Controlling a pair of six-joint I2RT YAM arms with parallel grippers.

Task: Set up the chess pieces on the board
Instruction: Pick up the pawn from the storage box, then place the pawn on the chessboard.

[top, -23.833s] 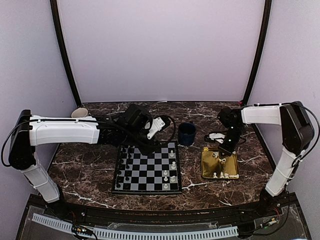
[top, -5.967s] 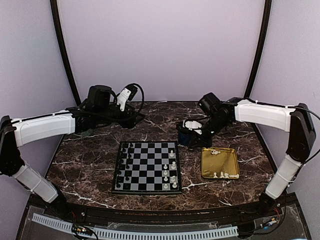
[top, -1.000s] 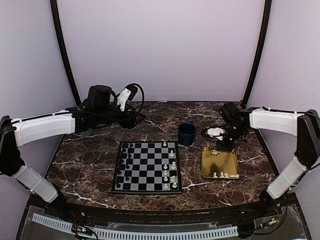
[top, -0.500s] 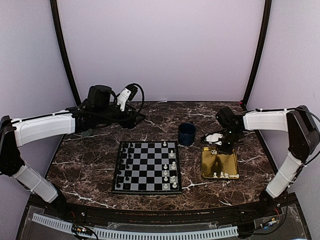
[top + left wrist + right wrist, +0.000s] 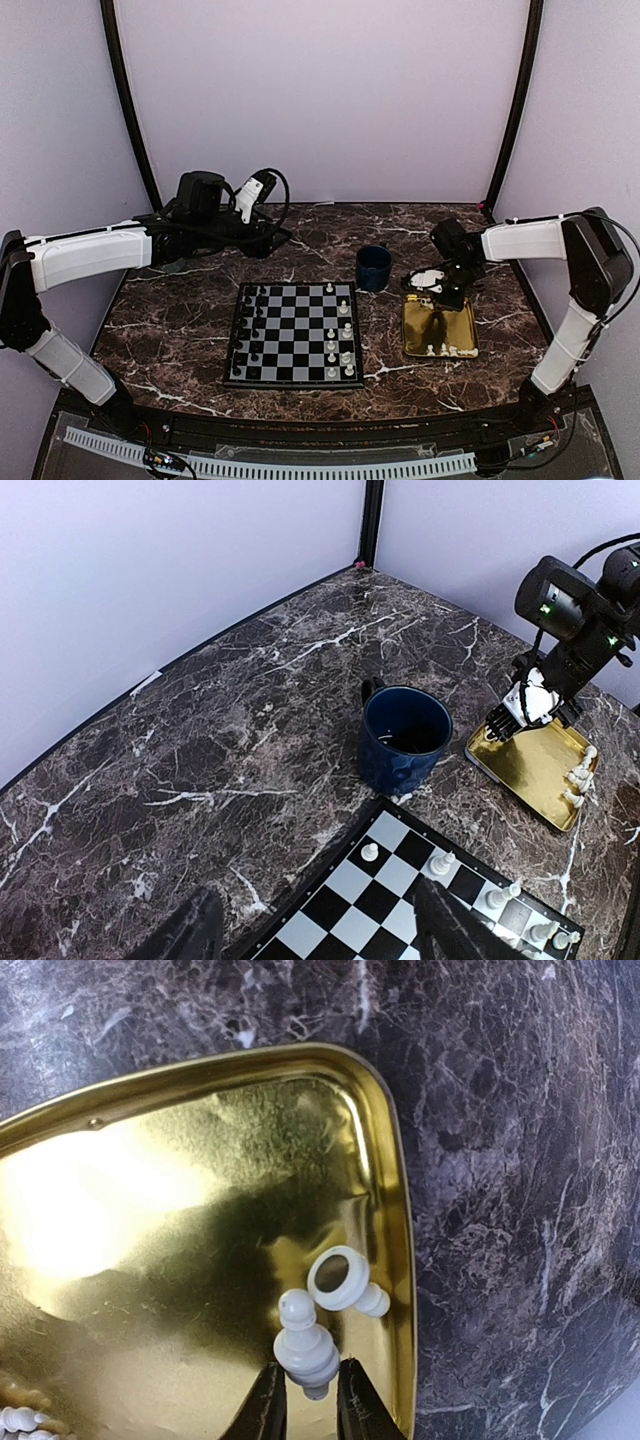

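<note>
Right claw (image 5: 307, 1405) has dropped within the last second from above the far end of the gold tray (image 5: 384, 1160) down into it; its tips stand narrow, either side of the base of a cream chess piece (image 5: 303, 1345), though whether they pinch it I cannot tell; a second piece (image 5: 340, 1280) lies just beyond; a pickup looks under way; the board (image 5: 292, 335) waits well apart leftward; left claw (image 5: 320, 938) hangs wide, farther back.

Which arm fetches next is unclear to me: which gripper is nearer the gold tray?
Right. The right gripper is down in the gold tray; the left gripper hangs beyond the far edge of the board.
</note>
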